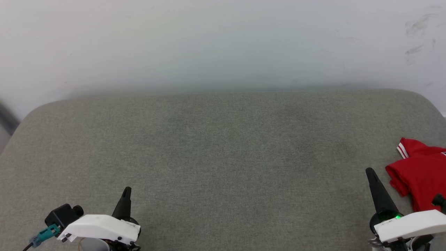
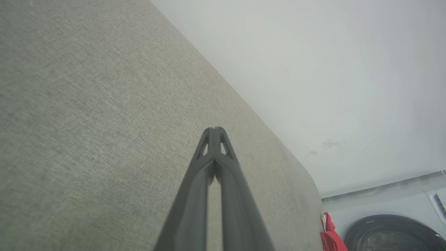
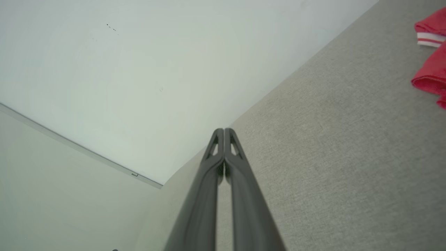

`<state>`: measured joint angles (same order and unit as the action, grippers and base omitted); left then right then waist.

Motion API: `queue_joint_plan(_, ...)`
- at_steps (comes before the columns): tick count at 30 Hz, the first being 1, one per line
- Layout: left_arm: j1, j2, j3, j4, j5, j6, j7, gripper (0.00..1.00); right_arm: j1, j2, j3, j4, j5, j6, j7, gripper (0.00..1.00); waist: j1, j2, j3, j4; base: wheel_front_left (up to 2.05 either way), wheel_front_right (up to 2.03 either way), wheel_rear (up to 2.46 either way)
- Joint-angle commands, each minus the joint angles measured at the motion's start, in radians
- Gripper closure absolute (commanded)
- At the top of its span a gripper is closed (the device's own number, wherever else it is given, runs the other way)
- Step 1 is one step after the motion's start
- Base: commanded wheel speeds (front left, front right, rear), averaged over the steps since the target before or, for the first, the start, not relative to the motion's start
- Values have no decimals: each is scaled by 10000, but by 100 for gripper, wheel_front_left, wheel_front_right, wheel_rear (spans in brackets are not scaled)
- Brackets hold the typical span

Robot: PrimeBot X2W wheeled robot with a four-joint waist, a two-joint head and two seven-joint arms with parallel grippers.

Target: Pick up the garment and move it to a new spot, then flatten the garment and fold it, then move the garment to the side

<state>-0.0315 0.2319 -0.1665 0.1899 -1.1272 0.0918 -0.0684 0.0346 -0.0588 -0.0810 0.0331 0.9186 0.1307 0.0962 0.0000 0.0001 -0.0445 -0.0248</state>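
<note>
The garment (image 1: 421, 172) is a red shirt with red-white striped trim, bunched at the far right edge of the grey padded surface (image 1: 223, 146) and cut off by the head view's border. It also peeks in as red cloth, the garment (image 2: 331, 237) low in the left wrist view and the garment (image 3: 432, 59) at the right wrist view's upper right. My right gripper (image 1: 369, 171) is shut and empty, its tip just left of the shirt, apart from it. My left gripper (image 1: 127, 190) is shut and empty at the lower left. Both grippers' fingers press together, left gripper (image 2: 215, 129) and right gripper (image 3: 223, 130).
A pale wall (image 1: 223, 42) runs behind the padded surface's rounded back edge. A dark round washing-machine door (image 2: 393, 233) shows beyond the surface's end in the left wrist view.
</note>
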Motion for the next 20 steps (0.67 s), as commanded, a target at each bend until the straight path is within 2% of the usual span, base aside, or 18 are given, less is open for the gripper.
queue_joint_plan(1,-318,-45,181,-59,-221,-122,62,100,-283,-63,-10,-11,336,1,-47,100,0,-1,9,5,0,0,0)
queue_joint_plan(20,-491,-586,998,129,-1714,-802,596,100,-685,-63,-59,661,2465,1,-21,100,0,-1,125,65,0,0,0)
